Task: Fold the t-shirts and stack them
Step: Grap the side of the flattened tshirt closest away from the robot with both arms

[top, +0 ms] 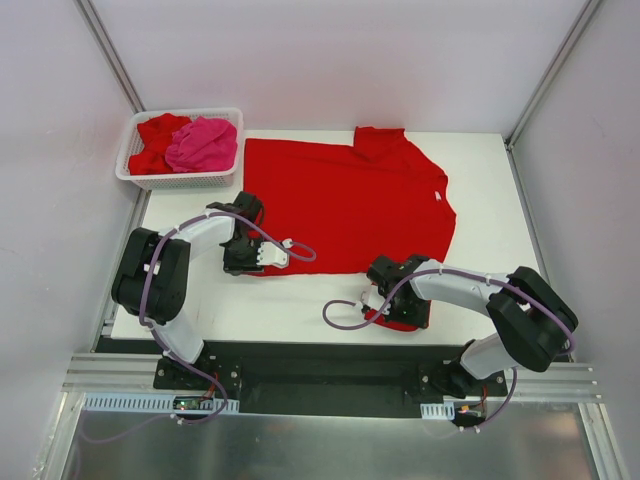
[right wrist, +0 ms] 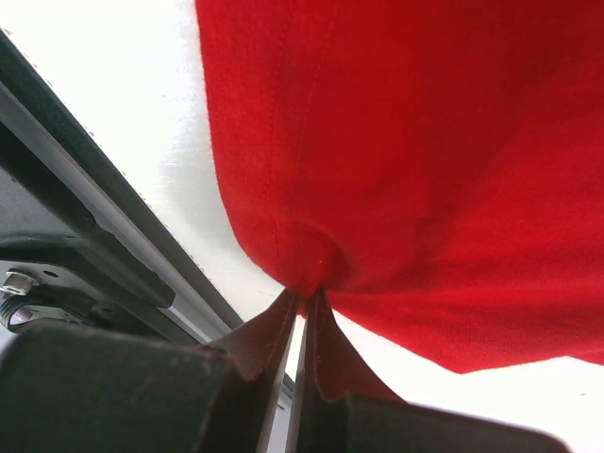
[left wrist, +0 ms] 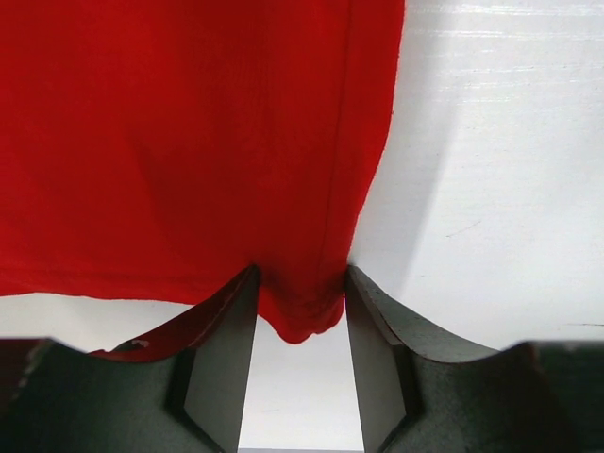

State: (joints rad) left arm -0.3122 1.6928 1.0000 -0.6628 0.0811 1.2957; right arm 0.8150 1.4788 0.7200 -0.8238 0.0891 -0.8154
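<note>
Table (top: 300, 310) is carrying a red t-shirt (top: 340, 205), which is lying spread across the middle toward the far edge. A white basket (top: 140, 178) is sitting at the far-left corner, holding a pink t-shirt (top: 203, 145) and a second red t-shirt (top: 155, 135). My right gripper (right wrist: 302, 302) is pinching the spread shirt's near-right corner. My left gripper (left wrist: 300, 311) is standing with jaws apart around the near-left corner.
</note>
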